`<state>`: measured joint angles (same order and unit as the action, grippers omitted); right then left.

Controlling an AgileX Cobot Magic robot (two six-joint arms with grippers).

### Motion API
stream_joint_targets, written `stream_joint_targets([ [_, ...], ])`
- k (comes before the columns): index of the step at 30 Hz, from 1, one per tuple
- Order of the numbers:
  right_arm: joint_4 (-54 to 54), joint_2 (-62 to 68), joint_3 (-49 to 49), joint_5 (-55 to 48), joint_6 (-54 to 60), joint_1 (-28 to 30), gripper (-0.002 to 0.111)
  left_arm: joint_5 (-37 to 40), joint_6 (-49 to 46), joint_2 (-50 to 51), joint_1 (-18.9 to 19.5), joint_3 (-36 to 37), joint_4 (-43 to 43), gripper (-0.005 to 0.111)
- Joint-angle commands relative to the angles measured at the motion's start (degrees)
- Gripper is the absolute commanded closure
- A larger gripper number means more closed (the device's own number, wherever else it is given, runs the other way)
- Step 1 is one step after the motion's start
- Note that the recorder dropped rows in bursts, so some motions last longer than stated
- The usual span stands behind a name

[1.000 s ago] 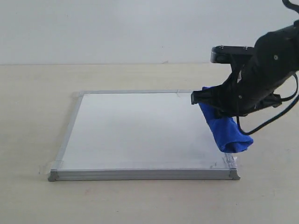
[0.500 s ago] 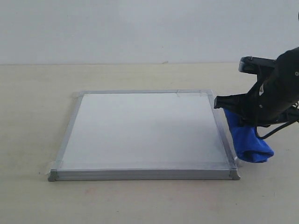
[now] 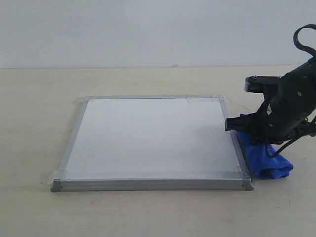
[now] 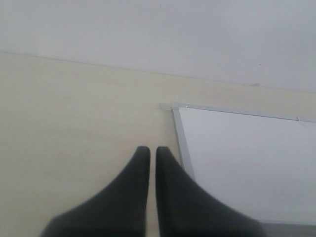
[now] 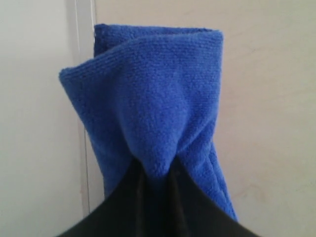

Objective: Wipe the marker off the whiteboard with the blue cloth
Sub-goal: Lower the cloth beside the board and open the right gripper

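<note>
The whiteboard (image 3: 153, 138) lies flat on the tan table, its white face showing no red marker line. The blue cloth (image 3: 266, 160) rests on the table just off the board's right edge, bunched, with my right gripper (image 3: 256, 133) shut on its upper fold. In the right wrist view the blue cloth (image 5: 153, 108) fills the middle, pinched between the dark fingers (image 5: 128, 197), with the board's frame (image 5: 84, 49) beside it. My left gripper (image 4: 149, 150) is shut with nothing in it, hovering over bare table next to the whiteboard corner (image 4: 174, 106). It is out of the exterior view.
A pale wall (image 3: 148, 29) rises behind the table. Clear tape (image 3: 55, 174) holds the board's corners to the tabletop. Black cables (image 3: 303, 37) loop off the right arm near the view's right edge.
My right gripper has carried the blue cloth rightward off the board and lowered it; the cloth now lies on the table beside the frame. The left gripper's earlier position is not shown.
</note>
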<state>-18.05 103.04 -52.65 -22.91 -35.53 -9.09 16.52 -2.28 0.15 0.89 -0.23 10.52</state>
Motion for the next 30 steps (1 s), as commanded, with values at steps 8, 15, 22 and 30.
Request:
stream_joint_targets([
  [8,-0.7,3.9,0.0,3.4,-1.6,0.5,0.108,0.0,-0.4,-0.1,0.2,0.2,-0.1,0.102],
  [15,-0.7,4.3,0.0,4.3,-2.6,0.5,0.108,0.0,-0.4,-0.1,0.2,0.2,-0.1,0.102],
  [22,-1.8,4.3,0.0,4.6,-2.6,0.5,0.108,0.0,-0.4,-0.1,0.2,0.2,-0.1,0.102],
  [30,-3.3,4.3,0.0,7.3,-2.5,0.5,0.095,0.0,-0.4,-0.1,0.2,0.2,-0.1,0.102],
])
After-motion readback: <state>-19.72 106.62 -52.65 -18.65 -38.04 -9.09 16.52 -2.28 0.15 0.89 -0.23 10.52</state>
